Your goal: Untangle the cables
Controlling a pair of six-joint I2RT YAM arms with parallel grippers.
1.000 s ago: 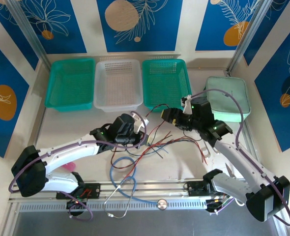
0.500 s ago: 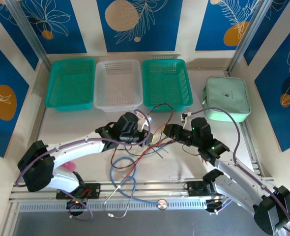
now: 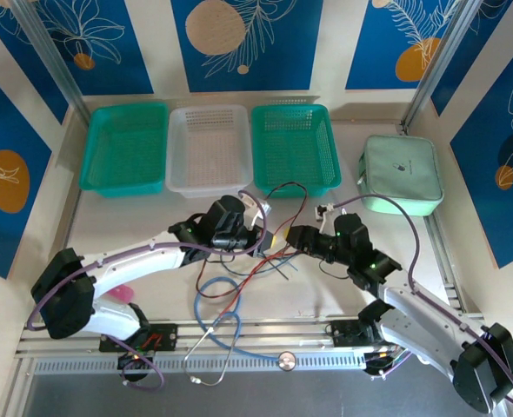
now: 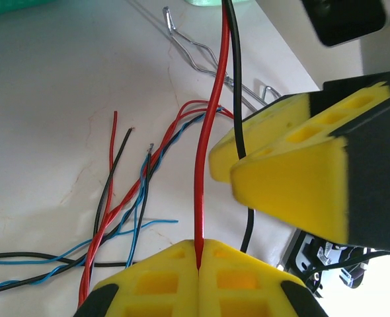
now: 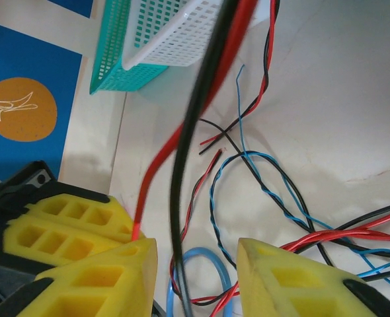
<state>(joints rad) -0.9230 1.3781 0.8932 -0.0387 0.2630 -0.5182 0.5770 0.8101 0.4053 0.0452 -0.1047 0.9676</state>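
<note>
Blue leaf-printed wall panels are enclosing the cell on three sides, and a pale, faintly scuffed table is carrying everything. Along its far edge three bins are sitting side by side: a teal basket, a white basket and a second teal basket, probably there to receive the separated wires. A mint pouch is lying to their right, well apart. Near the arm bases a light-blue stethoscope tube is looping, no part of this job.

The cables are lying in a loose red, black and blue snarl at mid-table, between the two wrists. The left gripper is pinching the red cable with its fingers pressed together, holding it up in a slack loop so one strand is standing out from the heap. The right gripper is facing it, just beside, its fingers apart, with the black cable running through the gap and not visibly squeezed. I judge it is positioning to take the black strand, so the arms can draw red and black apart. The risk is catching red too, since both are running side by side there.
</note>
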